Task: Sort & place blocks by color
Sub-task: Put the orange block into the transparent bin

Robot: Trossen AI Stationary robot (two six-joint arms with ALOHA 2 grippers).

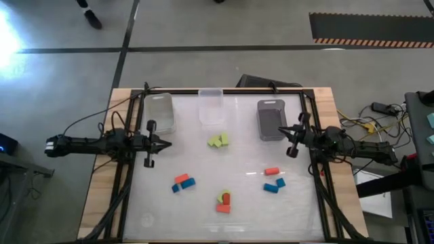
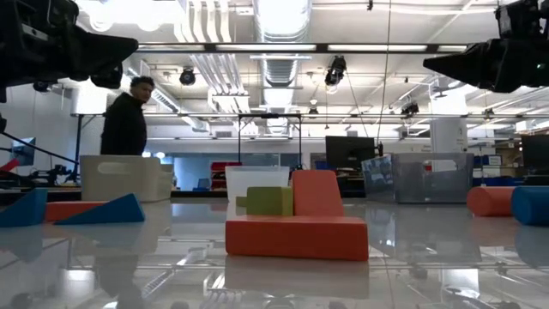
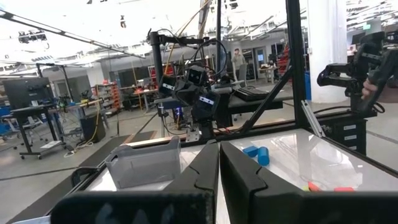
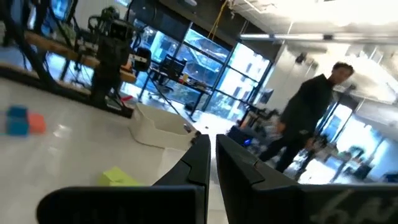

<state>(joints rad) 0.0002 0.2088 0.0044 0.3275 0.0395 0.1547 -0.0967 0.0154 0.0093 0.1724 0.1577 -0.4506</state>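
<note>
From above, the left arm point(image 1: 88, 144) lies flat along the left side of the tabletop point(image 1: 203, 203) and reaches toward the middle. The left gripper point(image 1: 165, 143) has its fingers pressed together and holds nothing. The right arm point(image 1: 352, 146) lies flat on the right side and points back the other way. The right gripper point(image 1: 283, 131) is closed too and holds nothing; it sits just beside the grey bin point(image 1: 271, 120). A frosted bin point(image 1: 160, 112) and a clear bin point(image 1: 211, 106) stand along the far edge. The blocks lie loose on the tabletop: green blocks point(image 1: 218, 140) near the middle, a red and blue group point(image 1: 182, 183) on the left, a red and green group point(image 1: 223, 201) near the front, and a red and blue group point(image 1: 273, 179) on the right.

From the low view, both arms hang high in the top corners, well above the tabletop. A flat red block point(image 2: 296, 237) lies close to the camera with a green block point(image 2: 266, 201) and another red block point(image 2: 317, 193) behind it. Blue wedges point(image 2: 103, 210) lie at the left. A person point(image 2: 125, 122) stands far behind.

In the left wrist view, the left fingers point(image 3: 199, 180) touch, pointing across at the grey bin point(image 3: 144, 163) and blue blocks point(image 3: 257, 153).

In the right wrist view, the right fingers point(image 4: 239, 165) are nearly touching. A green block point(image 4: 118, 177) lies near them, and a blue and red pair point(image 4: 25, 121) is farther off.
</note>
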